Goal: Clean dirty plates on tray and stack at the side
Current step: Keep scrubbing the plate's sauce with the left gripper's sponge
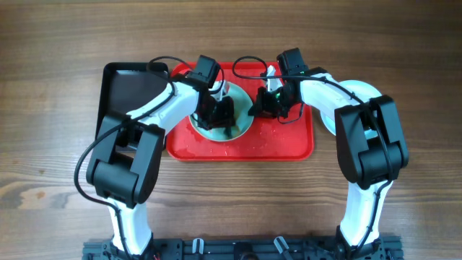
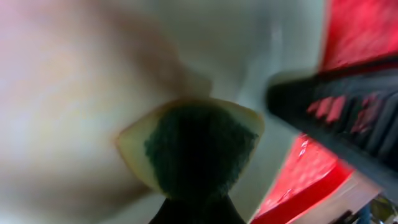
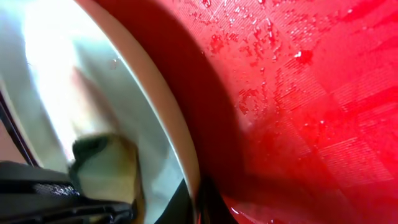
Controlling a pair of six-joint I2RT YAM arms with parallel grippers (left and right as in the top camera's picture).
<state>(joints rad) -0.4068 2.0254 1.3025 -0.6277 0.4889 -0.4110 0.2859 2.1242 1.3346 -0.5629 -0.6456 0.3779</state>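
1. Far left, a black tray (image 1: 123,87) sits on the table (image 1: 58,43), right up against the left edge of the red tray (image 1: 289,141).
2. The left gripper (image 1: 216,112) is down over the plate (image 1: 238,128), which lies in the left half of the red tray. It's clamped on a sponge (image 2: 193,146), green scrubby side with a yellow edge, pressed flat against the plate's pale surface. The left wrist view is pretty blurry, so I can't make out much else on the plate there.
3. The right gripper (image 1: 261,105) is at the plate's right edge. In the right wrist view the rim runs straight down between its dark fingers, so it looks pinched narrow on the rim. The sponge shows in that view too, sitting inside the plate.
4. The red tray floor to the right of the plate is wet, with droplets (image 3: 292,56) all over it.
5. Far right, a second plate (image 1: 364,92), pale blue, is off the tray on the table, mostly hidden under the right arm.
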